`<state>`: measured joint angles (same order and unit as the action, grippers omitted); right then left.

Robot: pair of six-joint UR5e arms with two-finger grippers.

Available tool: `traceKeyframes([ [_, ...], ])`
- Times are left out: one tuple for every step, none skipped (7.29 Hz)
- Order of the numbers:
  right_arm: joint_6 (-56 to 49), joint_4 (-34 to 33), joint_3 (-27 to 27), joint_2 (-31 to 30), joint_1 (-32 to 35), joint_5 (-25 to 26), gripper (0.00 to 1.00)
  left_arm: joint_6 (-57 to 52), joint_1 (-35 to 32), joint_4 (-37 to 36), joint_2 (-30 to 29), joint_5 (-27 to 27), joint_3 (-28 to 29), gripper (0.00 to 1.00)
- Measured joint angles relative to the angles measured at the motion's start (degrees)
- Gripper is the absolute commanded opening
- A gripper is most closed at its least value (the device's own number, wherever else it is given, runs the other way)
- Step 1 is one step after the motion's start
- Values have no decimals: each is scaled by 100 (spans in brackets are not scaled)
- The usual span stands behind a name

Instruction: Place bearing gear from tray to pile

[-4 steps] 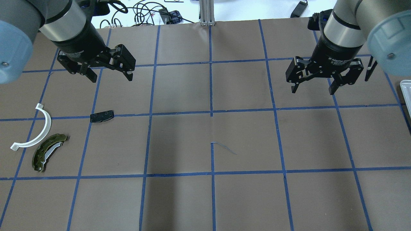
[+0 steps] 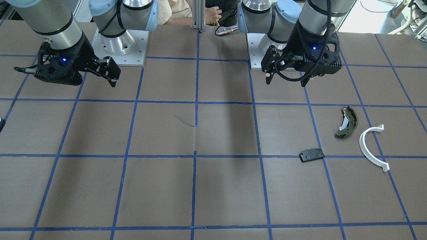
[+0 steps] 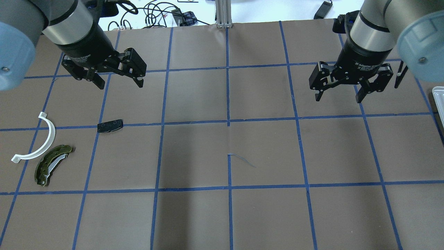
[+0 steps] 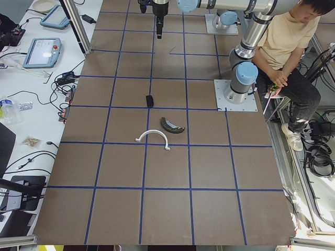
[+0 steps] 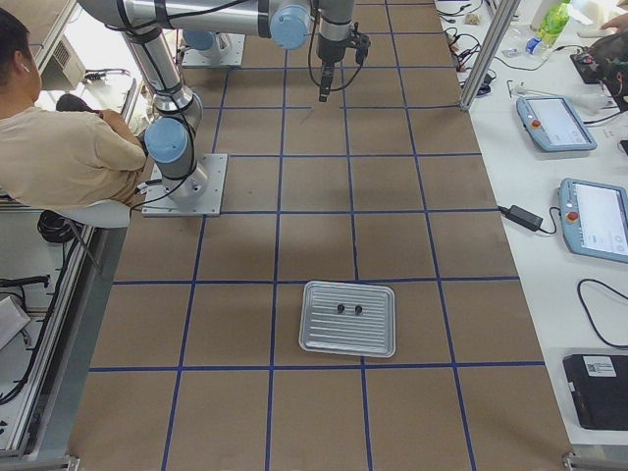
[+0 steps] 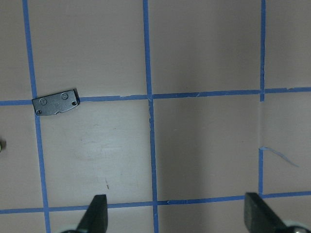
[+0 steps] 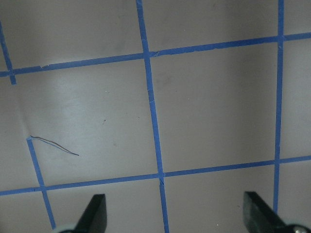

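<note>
Where the camera looks down over the robot's shoulders: the left gripper (image 3: 120, 84) hangs just beyond the black plate (image 3: 110, 125), fingers spread wide and holding nothing. The right gripper (image 3: 338, 98), spread and empty as well, hangs well apart from the plate toward the robot's right. The pile (image 3: 67, 150) lies on the surface (image 3: 263, 149). Its white half-ring (image 3: 52, 135) and olive-green brake shoe (image 3: 52, 165) are near the plate, further to the robot's left and closer to the robot. A corner of the tray (image 3: 437, 99) shows at the edge farthest from the plate.
Front-facing view: the plate (image 2: 311, 155) lies flat on a blue tape line. The brake shoe (image 2: 347, 122) and half-ring (image 2: 368, 148) lie near it, touching neither it nor each other. Both grippers hang clear above the surface with jaws apart.
Left end view: the half-ring (image 4: 152, 137) and brake shoe (image 4: 171, 125) lie closer to the camera than the plate (image 4: 149, 100).
Right end view: the tray (image 5: 324, 339) rests on the surface. One small dark bearing gear (image 5: 340, 309) lies in its middle beside a second (image 5: 358, 310), both too small for detail.
Left wrist view: the plate (image 6: 56, 103) lies ahead and to one side of the fingertips (image 6: 97, 216), which stand wide apart over bare surface.
Right wrist view: the fingertips (image 7: 96, 213) stand wide apart over taped surface.
</note>
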<state>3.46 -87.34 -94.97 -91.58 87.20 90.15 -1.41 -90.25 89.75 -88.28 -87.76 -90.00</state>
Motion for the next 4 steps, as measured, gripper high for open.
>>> traceKeyframes([
  [-9,6,-5,3,-1,0,100,-9,12,4,1,-9,-4,100],
  [-1,6,-9,6,-1,-3,100,-19,26,6,2,-15,-7,100],
  [6,-6,-10,7,-1,-5,100,-18,27,7,2,-13,-8,100],
  [-1,-30,-15,11,-1,-6,100,-15,24,7,3,-9,-8,100],
])
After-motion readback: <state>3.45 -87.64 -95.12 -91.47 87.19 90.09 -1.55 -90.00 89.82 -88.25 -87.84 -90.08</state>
